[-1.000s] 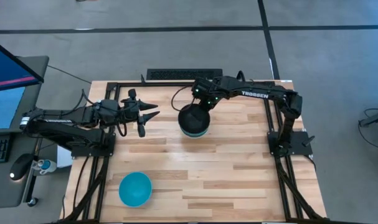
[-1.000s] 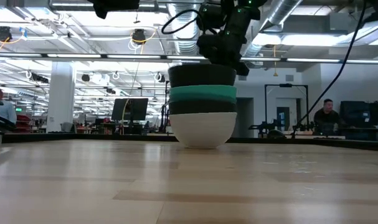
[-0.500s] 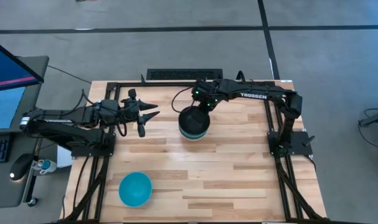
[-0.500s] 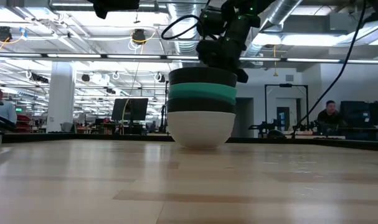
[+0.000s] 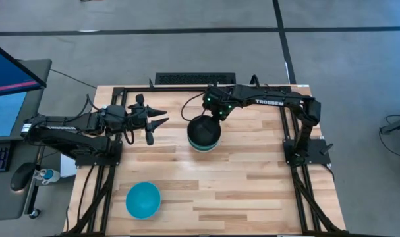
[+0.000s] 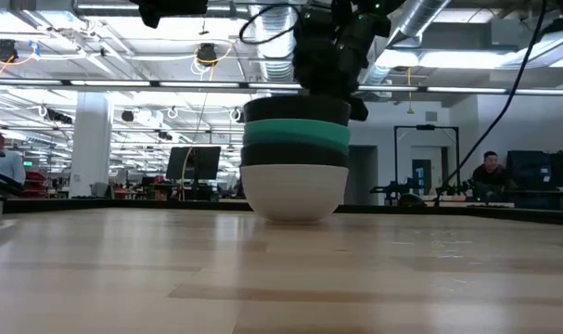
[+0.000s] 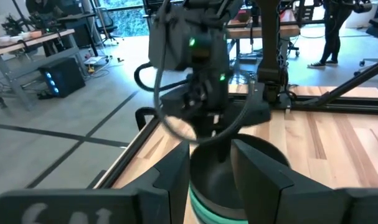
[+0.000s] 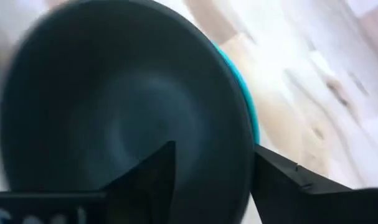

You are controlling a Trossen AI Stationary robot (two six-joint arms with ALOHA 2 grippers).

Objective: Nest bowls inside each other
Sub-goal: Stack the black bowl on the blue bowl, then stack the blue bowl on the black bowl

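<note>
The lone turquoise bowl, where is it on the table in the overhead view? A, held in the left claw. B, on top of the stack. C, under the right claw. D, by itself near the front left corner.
D: the turquoise bowl sits alone, apart from the stack and both arms.

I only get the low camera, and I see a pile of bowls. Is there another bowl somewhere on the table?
Observer: Yes, one turquoise bowl sits alone by the table edge on the left arm's side, well apart from the stack.
Operator: Is anything inside the top bowl?
Observer: No. The right wrist view shows the top black bowl empty.
Operator: Where's the other arm?
Observer: The left gripper hovers open to the left of the stack, not touching it.
</note>
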